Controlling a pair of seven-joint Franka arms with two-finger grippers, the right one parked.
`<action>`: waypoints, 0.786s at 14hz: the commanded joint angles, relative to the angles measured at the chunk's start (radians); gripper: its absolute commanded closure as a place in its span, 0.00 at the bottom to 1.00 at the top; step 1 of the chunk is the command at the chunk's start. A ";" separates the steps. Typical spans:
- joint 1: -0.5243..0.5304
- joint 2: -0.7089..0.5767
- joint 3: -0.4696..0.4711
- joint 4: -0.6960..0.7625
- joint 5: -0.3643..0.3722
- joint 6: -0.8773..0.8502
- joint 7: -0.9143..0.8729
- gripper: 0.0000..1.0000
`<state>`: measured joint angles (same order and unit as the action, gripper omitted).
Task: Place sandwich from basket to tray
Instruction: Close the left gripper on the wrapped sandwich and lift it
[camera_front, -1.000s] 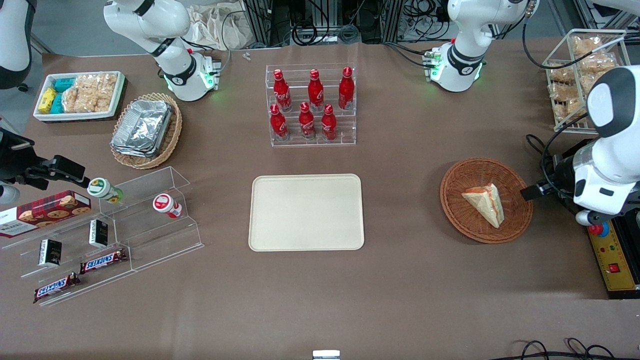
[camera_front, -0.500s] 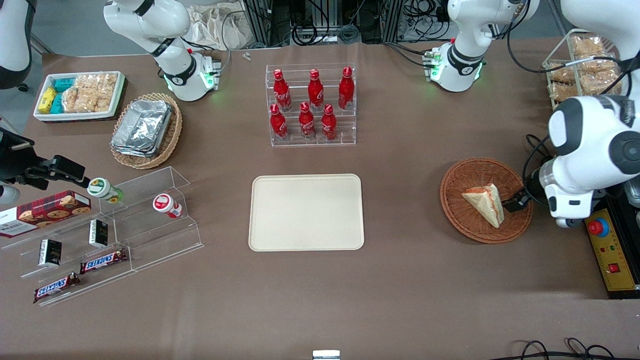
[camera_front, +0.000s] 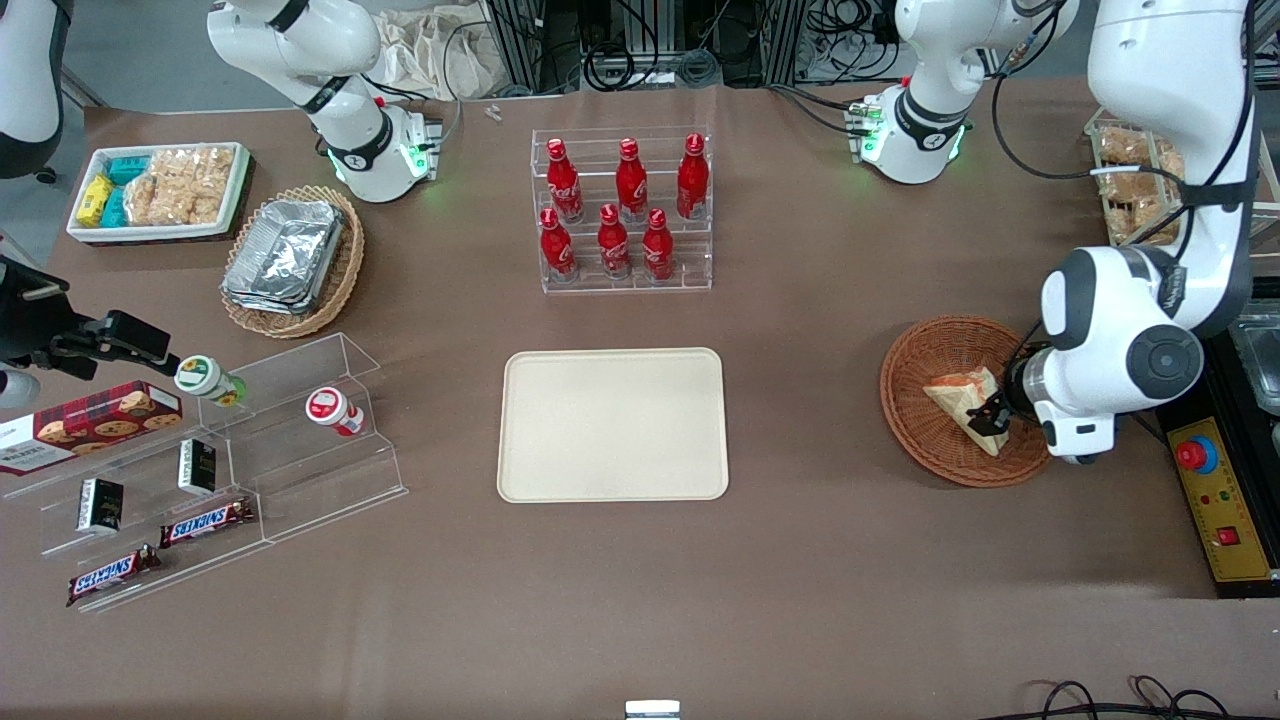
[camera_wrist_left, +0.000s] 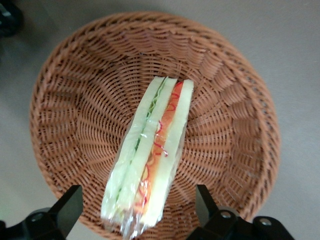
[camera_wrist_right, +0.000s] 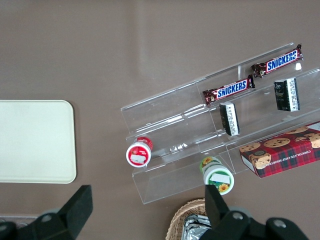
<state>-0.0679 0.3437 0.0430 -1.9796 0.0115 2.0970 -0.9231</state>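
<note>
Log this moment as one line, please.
phase: reach | gripper: open, over basket, fingers straddling sandwich | sandwich: in basket, not gripped | tray: no sandwich yet

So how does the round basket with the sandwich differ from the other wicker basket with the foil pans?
The round basket is reddish-brown; the oval basket is lighter tan. The round one holds a wrapped sandwich; the oval one holds stacked foil pans. The open gripper hovers over the round basket at the working arm's end of the table; the oval one sits toward the parked arm's end. Both are woven wicker.
</note>
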 joint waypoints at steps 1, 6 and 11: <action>-0.009 -0.019 0.008 -0.079 0.021 0.075 -0.034 0.00; -0.003 -0.014 0.009 -0.136 0.021 0.152 -0.034 0.08; -0.004 -0.012 0.009 -0.114 0.019 0.155 -0.088 1.00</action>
<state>-0.0671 0.3479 0.0497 -2.0868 0.0115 2.2329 -0.9661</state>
